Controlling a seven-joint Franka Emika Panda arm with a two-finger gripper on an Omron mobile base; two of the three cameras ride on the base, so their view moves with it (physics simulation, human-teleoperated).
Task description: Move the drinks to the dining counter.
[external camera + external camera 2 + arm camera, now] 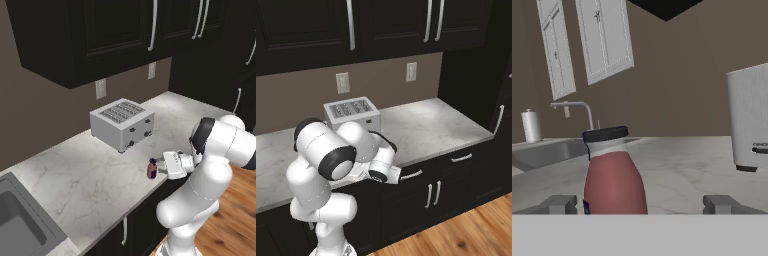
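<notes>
Hand view: small purple-red bottle [614,177] with dark cap upright on marble worktop [682,170], between spread fingertips [559,204], off-centre toward one. Gripper [161,165] released, nothing held. Likely light, rigid, smooth, tippy; grip mid-body below cap. Toaster [122,123] well apart.
</notes>
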